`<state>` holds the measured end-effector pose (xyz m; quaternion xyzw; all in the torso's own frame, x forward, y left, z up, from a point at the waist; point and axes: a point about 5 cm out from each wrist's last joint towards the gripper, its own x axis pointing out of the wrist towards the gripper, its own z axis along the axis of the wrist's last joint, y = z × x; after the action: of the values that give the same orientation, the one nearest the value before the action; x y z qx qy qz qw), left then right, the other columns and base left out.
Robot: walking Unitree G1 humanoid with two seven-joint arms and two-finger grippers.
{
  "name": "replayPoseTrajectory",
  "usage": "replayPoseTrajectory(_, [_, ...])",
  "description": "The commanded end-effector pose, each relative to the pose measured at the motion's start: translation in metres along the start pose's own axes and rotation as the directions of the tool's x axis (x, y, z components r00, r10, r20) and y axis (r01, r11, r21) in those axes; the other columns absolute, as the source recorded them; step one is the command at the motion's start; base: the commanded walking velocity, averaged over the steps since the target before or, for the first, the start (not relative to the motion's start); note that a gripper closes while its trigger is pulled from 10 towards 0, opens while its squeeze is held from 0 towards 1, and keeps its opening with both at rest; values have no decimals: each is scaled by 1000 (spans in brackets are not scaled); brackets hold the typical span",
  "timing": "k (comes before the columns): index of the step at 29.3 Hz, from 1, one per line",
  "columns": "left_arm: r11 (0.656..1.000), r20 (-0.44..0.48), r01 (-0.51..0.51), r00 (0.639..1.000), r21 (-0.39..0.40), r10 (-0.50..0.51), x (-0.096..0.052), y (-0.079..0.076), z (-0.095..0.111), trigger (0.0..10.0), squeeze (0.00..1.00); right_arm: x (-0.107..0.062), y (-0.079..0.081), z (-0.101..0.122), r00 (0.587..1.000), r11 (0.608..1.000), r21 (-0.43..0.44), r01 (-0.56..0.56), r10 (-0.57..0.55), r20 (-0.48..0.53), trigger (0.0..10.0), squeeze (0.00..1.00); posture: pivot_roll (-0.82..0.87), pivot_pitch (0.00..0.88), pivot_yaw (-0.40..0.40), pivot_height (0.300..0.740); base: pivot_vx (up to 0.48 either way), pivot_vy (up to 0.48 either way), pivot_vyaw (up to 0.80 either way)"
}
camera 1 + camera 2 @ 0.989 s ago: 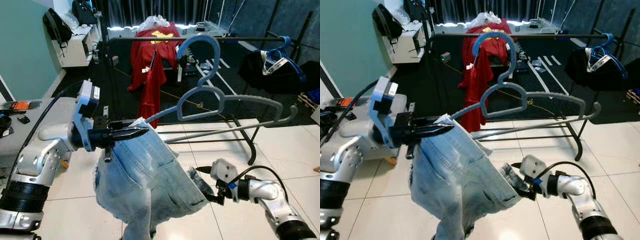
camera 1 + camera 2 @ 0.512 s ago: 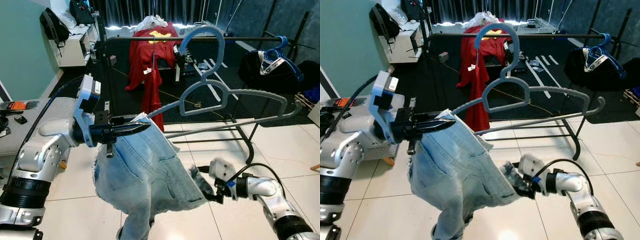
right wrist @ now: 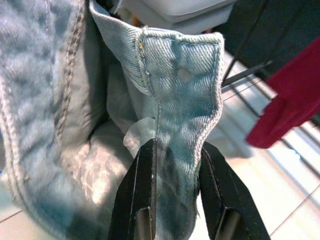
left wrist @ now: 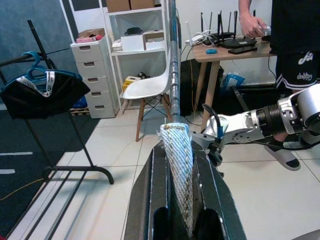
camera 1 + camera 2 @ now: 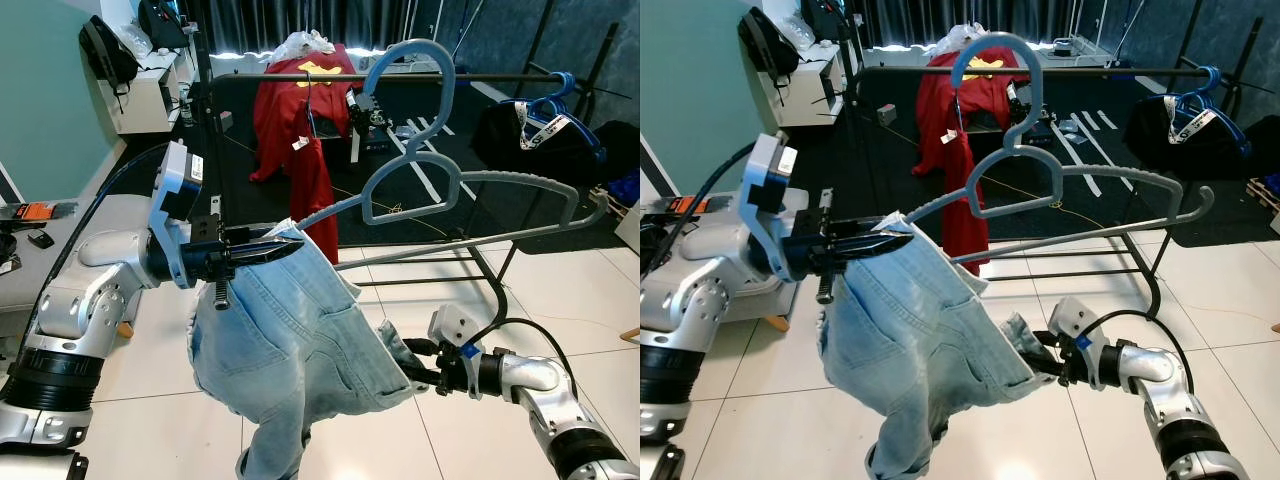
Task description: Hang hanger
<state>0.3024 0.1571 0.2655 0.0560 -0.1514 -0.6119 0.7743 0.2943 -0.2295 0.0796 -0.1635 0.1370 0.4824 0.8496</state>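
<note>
— Talk me through your arms. Where's the left one?

— My left arm is bent at the elbow and reaches across the left half of the frame, forearm level. My left gripper (image 5: 285, 249) sits at centre-left, fingers pointing right, clamped tight on the waistband of the jeans (image 5: 290, 360). From the left wrist camera the band edge stands squeezed between both black fingers (image 4: 150, 200).

— And the hanger?

— The blue-grey hanger (image 5: 470, 190) is up in the upper centre and right of the frame. Its near arm runs down into the jeans right at my left gripper. Its hook curls at the height of the dark rail (image 5: 400, 77) of the clothes rack; whether it touches the rail I cannot tell.

— Right arm?

— Low, lower right of the frame, elbow out, forearm angled in toward the middle. My right gripper (image 5: 410, 368) is open around the lower right edge of the jeans; the right wrist camera shows a denim flap with a buttonhole lying between the open fingers (image 3: 137, 200).

— Anything else around?

— A red garment (image 5: 305, 130) hangs from the rail at upper centre. A black garment on blue hangers (image 5: 545, 130) sits at upper right. A person (image 4: 295, 45) stands by a table in the left wrist camera.
</note>
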Motion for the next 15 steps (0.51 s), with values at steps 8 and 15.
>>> replayPoseTrajectory(8, [1000, -3, -1, 1000, 28, 1, -4, 2, 6, 0, 0, -15, -13, 4, 991, 983, 175, 59, -79, 104, 0, 0, -3, 28, 2, 740, 0, 0, 0])
replayPoseTrajectory(15, [1000, -14, 6, 1000, 29, -5, -5, 1, 2, 0, 0, -35, -26, 12, 966, 947, 313, 72, -145, 215, 0, 0, -8, 23, 4, 740, 0, 0, 0])
